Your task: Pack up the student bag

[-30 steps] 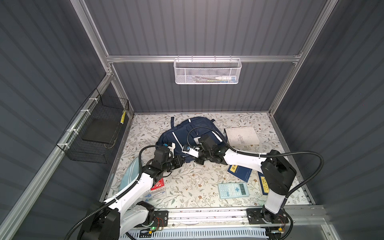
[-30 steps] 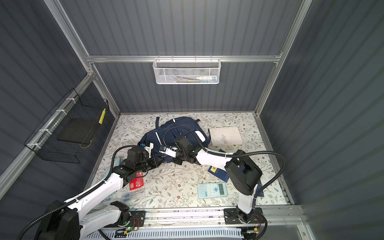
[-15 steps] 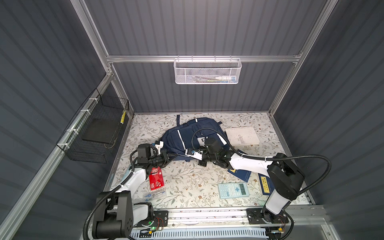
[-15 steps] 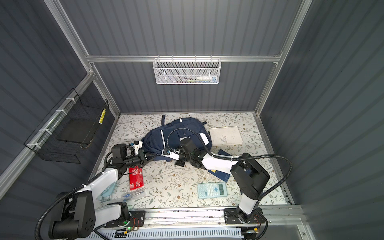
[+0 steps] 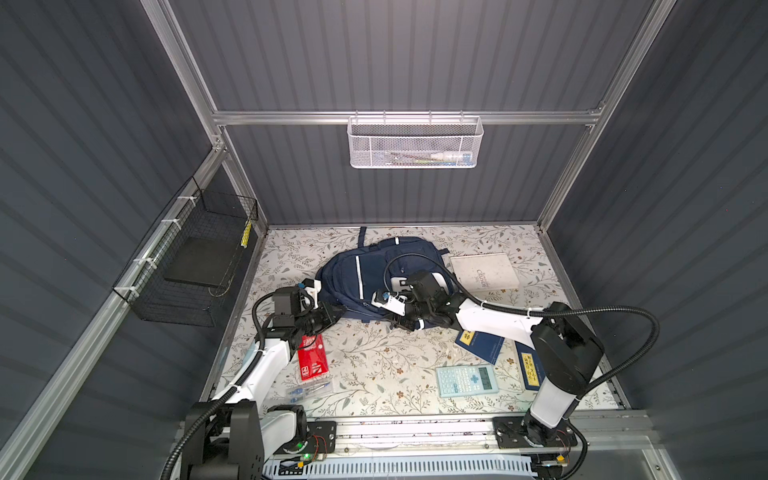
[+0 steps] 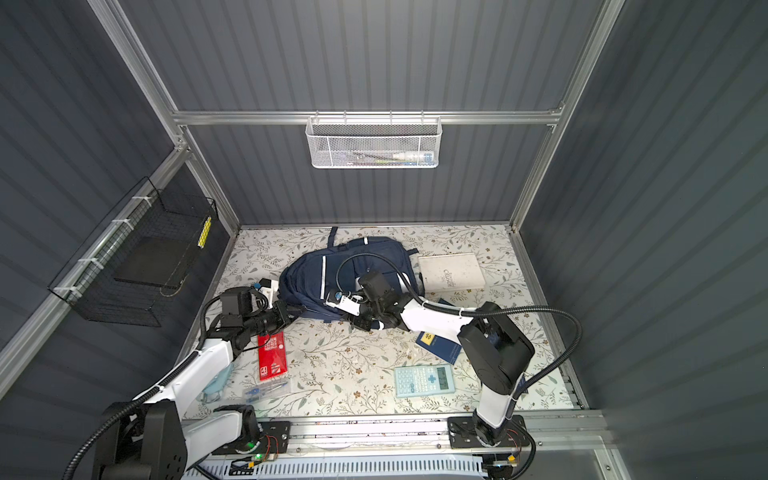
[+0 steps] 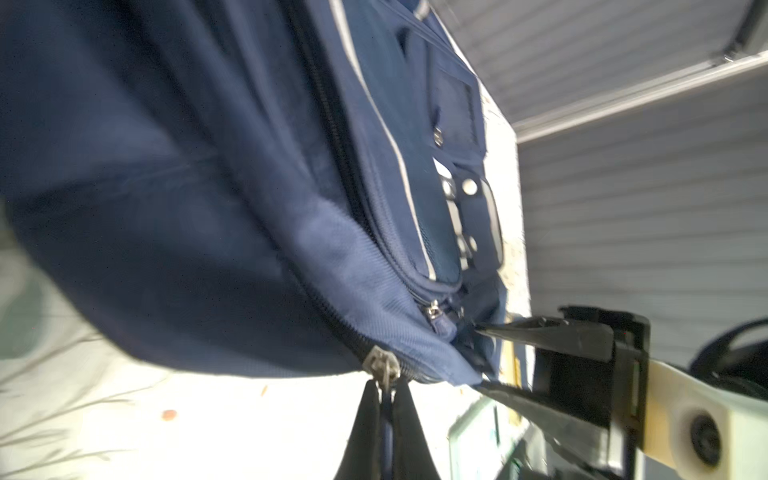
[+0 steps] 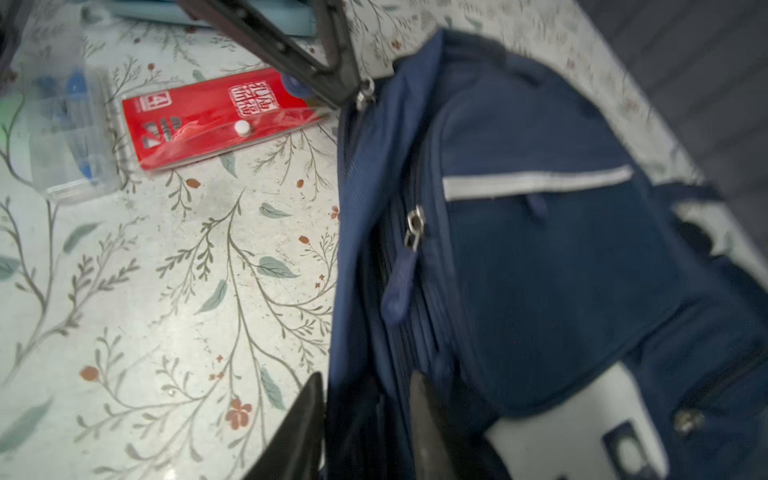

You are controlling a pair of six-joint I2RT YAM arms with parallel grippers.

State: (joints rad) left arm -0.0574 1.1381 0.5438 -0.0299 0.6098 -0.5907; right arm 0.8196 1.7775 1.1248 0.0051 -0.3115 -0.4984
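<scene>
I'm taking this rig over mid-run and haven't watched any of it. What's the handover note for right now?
Left gripper: shut on a zipper pull of the student bag.
Right gripper: open, jaws astride the bag's near edge.
Bag lies on the table, far side.
Done: nothing visibly packed.
Left: unzip, then load the book, calculator, blue booklet, red pack, clear pen case.

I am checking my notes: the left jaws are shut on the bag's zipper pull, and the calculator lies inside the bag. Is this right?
Not quite. The calculator lies outside the bag, on the table, as both top views show. The rest holds: the left jaws are shut on the zipper pull, seen in the left wrist view.
</scene>
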